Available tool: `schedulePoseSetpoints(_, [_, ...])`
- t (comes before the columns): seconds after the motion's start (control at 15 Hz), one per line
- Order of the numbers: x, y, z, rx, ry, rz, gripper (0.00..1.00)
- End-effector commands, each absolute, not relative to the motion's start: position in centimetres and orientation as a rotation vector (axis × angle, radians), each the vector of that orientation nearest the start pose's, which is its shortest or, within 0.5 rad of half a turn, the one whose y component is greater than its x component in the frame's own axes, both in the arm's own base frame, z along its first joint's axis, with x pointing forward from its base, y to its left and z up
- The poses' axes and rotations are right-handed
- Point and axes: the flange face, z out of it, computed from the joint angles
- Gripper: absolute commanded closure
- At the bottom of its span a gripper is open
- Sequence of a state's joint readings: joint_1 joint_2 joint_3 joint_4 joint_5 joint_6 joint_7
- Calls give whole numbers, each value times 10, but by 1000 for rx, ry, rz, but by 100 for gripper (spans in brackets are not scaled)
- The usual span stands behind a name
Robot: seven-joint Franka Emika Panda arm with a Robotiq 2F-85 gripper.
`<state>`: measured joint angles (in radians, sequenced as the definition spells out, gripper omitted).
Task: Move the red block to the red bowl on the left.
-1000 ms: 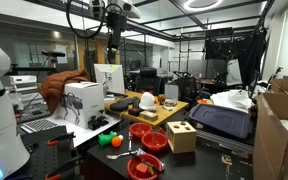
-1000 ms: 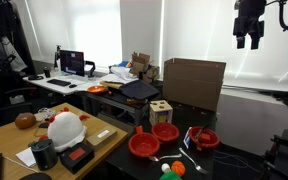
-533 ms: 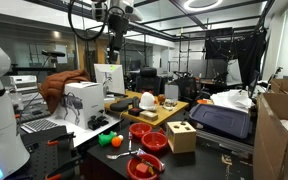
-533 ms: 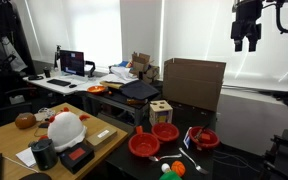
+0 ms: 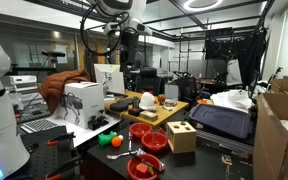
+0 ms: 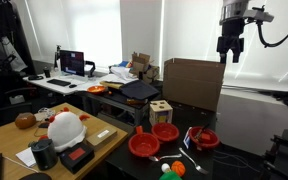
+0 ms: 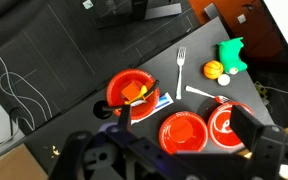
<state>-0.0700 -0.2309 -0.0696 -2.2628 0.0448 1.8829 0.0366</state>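
In the wrist view three red bowls stand on the dark table. The middle bowl (image 7: 182, 130) is empty. The bowl beside it (image 7: 134, 93) holds orange and yellow pieces. The third bowl (image 7: 227, 122) is partly hidden by a finger. My gripper (image 7: 189, 128) is open and empty, high above the bowls. It shows in both exterior views (image 5: 127, 42) (image 6: 229, 48), far above the table, with the bowls below (image 5: 154, 141) (image 6: 144, 146). I cannot make out the pieces there.
A white fork (image 7: 181, 64), an orange ball (image 7: 213, 70) and a green toy (image 7: 232, 52) lie beside the bowls. A wooden shape-sorter box (image 5: 181, 136) stands close to the bowls. A large cardboard box (image 6: 192, 82) and cluttered desks surround the table.
The arm has swung sideways and a little lower, carrying the open gripper towards the space above the bowls. Nothing on the table has moved.
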Motion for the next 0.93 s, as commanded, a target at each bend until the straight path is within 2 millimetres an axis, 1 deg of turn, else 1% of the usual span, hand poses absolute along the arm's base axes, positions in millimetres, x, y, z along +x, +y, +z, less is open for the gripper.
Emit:
schedulePoseSetpoints(0.0, [470, -70, 411, -3050, 146, 232, 0])
schedulePoseSetpoints(0.13, [476, -74, 391, -3039, 19, 243, 0])
schedulePoseSetpoints(0.27, [483, -81, 369, -3033, -52, 269, 0])
schedulePoseSetpoints(0.4, [487, -89, 350, -3036, -90, 303, 0])
schedulePoseSetpoints(0.53, [488, -100, 331, -3045, -92, 339, 0])
schedulePoseSetpoints(0.67, [490, -113, 310, -3069, -51, 358, 0])
schedulePoseSetpoints(0.73, [492, -121, 297, -3054, -53, 369, 0])
schedulePoseSetpoints(0.87, [497, -133, 271, -3105, -11, 347, 0])
